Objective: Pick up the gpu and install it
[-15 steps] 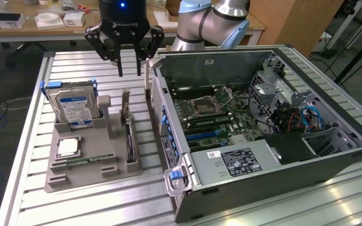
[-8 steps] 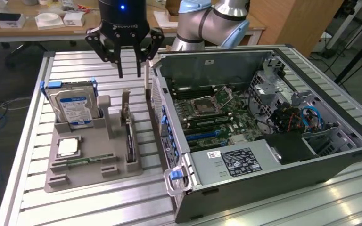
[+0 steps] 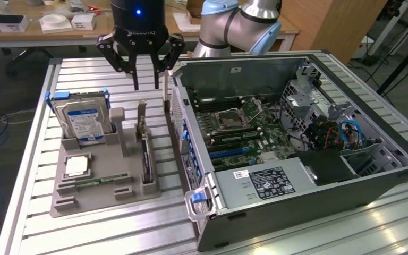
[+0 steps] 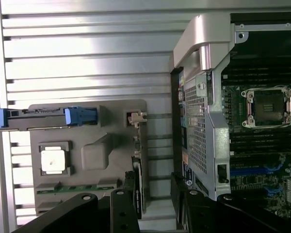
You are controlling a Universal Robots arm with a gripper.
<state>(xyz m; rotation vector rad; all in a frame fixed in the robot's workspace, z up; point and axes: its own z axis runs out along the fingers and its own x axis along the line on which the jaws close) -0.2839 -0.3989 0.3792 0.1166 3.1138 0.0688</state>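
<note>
Open gripper (image 3: 146,85) hovers over the gpu (image 3: 144,151), holding nothing.

The jaws are part open and touch nothing. In the exterior view the gripper hangs above the far end of the grey holder tray (image 3: 83,204), close to the far corner of the open computer case (image 3: 317,212). The gpu stands on edge in the tray's slot on the exterior view's right, just beside the case. The hard drive (image 3: 83,119) stands upright on the tray's far left. In the wrist view the gripper (image 4: 153,208) looks straight down, and the gpu (image 4: 139,174) runs edge-on between its two fingers (image 4: 123,211), closer to one of them.
</note>
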